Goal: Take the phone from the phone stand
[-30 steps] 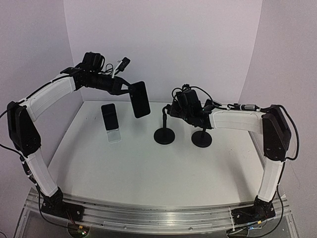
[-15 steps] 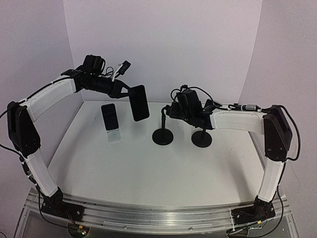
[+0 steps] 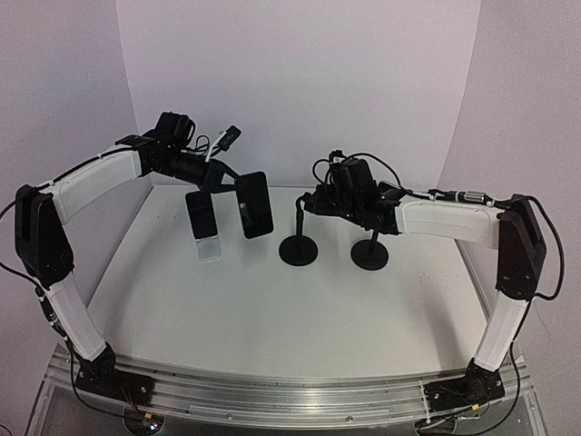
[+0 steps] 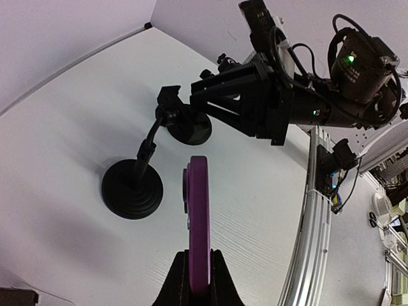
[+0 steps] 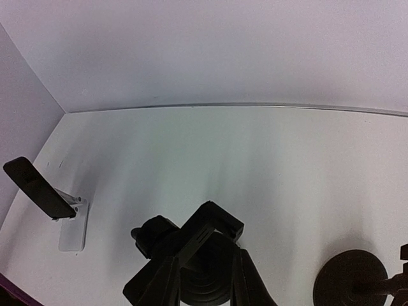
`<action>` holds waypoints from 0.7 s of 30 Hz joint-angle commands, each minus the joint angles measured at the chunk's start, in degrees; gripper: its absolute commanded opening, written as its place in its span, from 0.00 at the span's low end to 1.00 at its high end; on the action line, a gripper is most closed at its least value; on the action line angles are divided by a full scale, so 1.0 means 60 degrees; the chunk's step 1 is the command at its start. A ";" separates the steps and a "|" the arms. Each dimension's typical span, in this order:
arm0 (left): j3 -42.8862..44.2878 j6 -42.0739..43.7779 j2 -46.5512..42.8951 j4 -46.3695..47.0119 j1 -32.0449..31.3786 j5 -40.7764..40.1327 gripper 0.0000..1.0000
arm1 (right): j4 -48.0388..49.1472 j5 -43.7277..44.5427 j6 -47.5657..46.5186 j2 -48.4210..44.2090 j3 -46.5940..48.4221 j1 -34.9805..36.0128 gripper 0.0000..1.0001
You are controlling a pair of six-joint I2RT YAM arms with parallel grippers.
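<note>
Left hand (image 4: 197,268) closed on the upper end of the phone (image 3: 255,205), which hangs upright in the air, off the phone stand (image 3: 300,247) and to its left, above the far part of the bench (image 3: 272,318). From the left wrist view the phone's purple edge faces the camera, with a gap between it and the stand's stem. Right hand (image 3: 312,202) with fingers parted a little on either side of the head of the phone stand; contact cannot be told. A second black stand (image 3: 369,255) sits just right of the first, under the right arm. A second phone (image 3: 201,214) leans on a clear stand (image 3: 211,247) toward the far left corner, close beside the held phone. All stands line the far edge; bare surface runs from them to the near edge.
</note>
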 commanded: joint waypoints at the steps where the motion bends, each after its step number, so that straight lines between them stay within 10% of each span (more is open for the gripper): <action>1: -0.0270 0.0158 -0.0200 -0.0193 0.0044 0.1309 0.00 | -0.0469 -0.0433 -0.0451 -0.0865 -0.0076 0.0062 0.24; 21: -0.0759 -0.1415 0.2700 -0.0432 -0.1326 0.3076 0.00 | -0.0856 -0.2367 -0.1043 -0.2885 -0.0648 0.0062 0.29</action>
